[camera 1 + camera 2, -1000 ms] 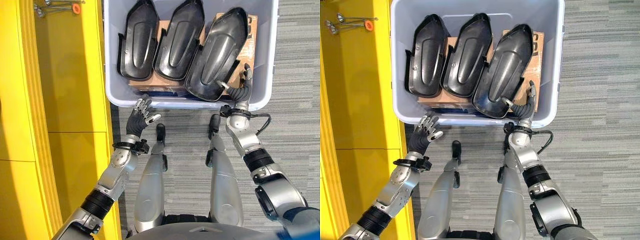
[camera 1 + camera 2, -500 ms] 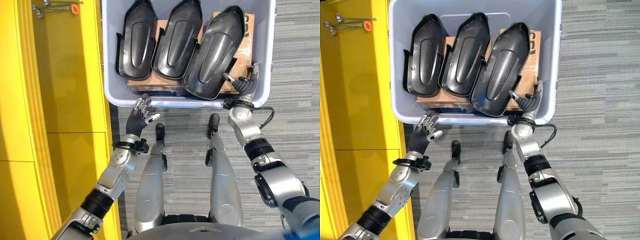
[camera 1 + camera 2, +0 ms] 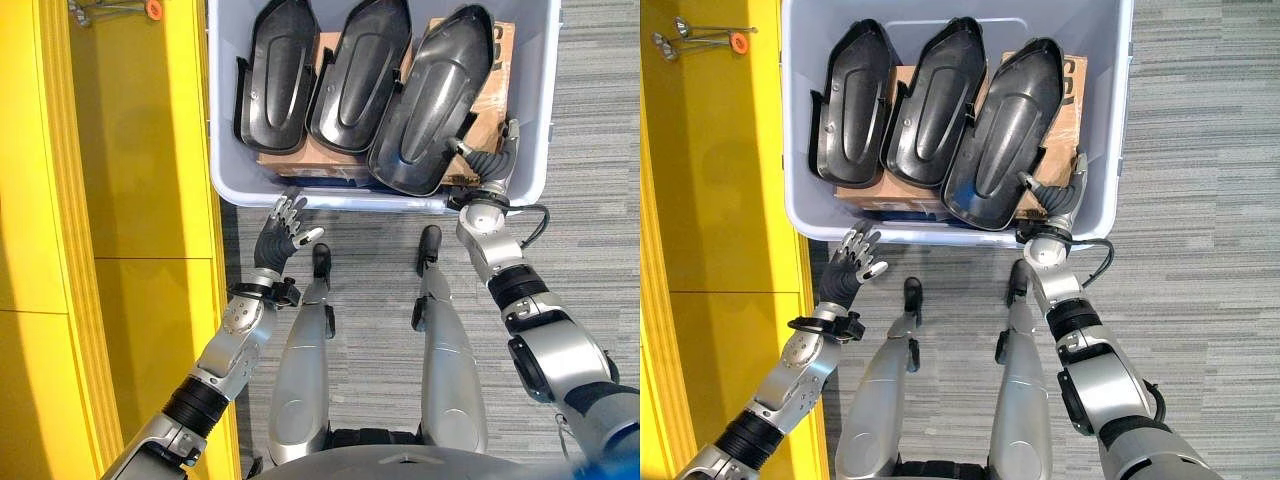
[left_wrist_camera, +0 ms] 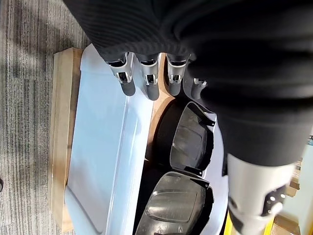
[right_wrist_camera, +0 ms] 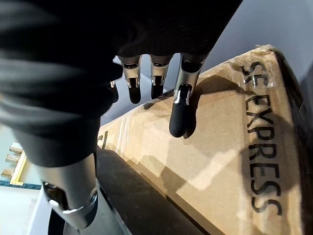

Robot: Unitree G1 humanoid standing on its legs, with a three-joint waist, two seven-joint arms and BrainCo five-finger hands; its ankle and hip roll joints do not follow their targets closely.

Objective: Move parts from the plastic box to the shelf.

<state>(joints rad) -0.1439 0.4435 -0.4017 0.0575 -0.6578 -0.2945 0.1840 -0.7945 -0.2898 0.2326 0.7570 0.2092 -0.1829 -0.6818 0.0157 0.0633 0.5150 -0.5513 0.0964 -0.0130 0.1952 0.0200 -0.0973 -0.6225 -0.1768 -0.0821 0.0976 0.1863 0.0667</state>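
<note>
**Right hand inside the plastic box beside the nearest part**

Right hand (image 3: 1058,205) reaches over the near rim of the plastic box (image 3: 1105,130) at its right corner, fingers (image 5: 182,113) straight or loosely bent and the thumb apart from them. In the right wrist view the fingertips rest on or just above the cardboard box (image 5: 215,161) lying on the bin's floor, and nothing sits between fingers and thumb. The thumb lies close against the near edge of the right-hand black part (image 3: 1000,135); whether it actually touches that edge is hard to tell.

Three black moulded parts lie side by side in the plastic box, hollow side up, propped on the cardboard. The right-hand one is tilted, its near end towards the right hand. The middle part (image 3: 933,103) and the left part (image 3: 850,105) lie just beside it, edges overlapping or touching.

Left hand (image 3: 280,235) hangs outside the plastic box, just short of its near left corner, above the grey carpet (image 3: 590,150). Its fingers are relaxed and spread, holding nothing. In the left wrist view the fingers (image 4: 126,81) point towards the bin's pale wall, with two of the black parts past them.

To the robot's left runs the yellow shelf (image 3: 130,200), close alongside the plastic box. At its far end lie a few small metal pieces with an orange cap (image 3: 737,43).
</note>
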